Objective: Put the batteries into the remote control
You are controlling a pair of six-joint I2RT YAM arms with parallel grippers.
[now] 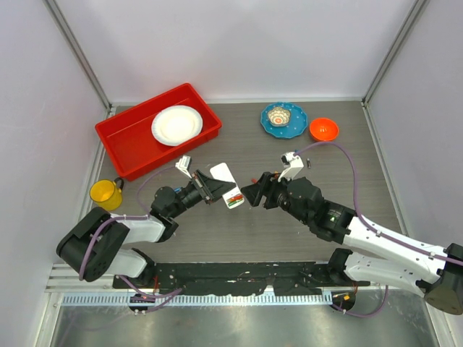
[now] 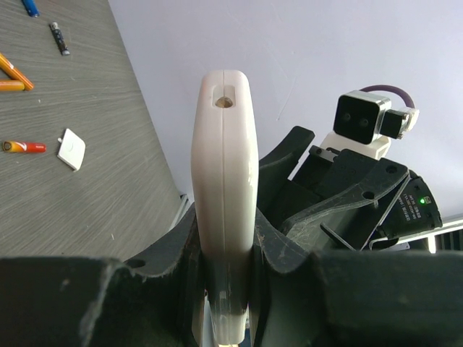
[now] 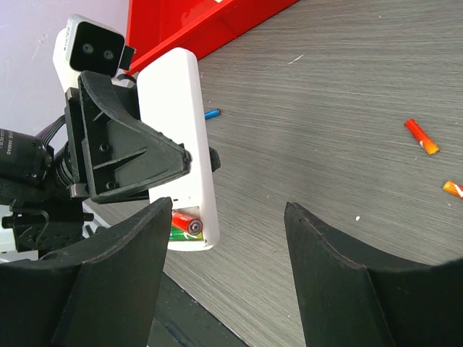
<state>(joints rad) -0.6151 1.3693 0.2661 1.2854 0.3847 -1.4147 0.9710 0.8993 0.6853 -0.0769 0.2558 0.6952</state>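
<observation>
My left gripper (image 1: 210,188) is shut on the white remote control (image 1: 225,181) and holds it above the table; in the left wrist view the remote (image 2: 224,159) stands edge-on between the fingers. Its back compartment is open in the right wrist view (image 3: 177,130), with a red battery (image 3: 187,222) over a green one (image 3: 176,233). My right gripper (image 1: 256,192) is open and empty, just right of the remote's open end (image 3: 228,267). Loose batteries lie on the table: red-orange (image 2: 22,147), orange (image 2: 14,72), dark (image 2: 59,37), blue (image 2: 29,7).
A small white square cover (image 2: 71,149) lies beside the loose batteries. A red tray (image 1: 119,141) with a white plate (image 1: 176,124) stands back left, a yellow cup (image 1: 106,194) at the left. A blue plate (image 1: 296,119) holding a small bowl and an orange bowl (image 1: 323,129) sit at the back right.
</observation>
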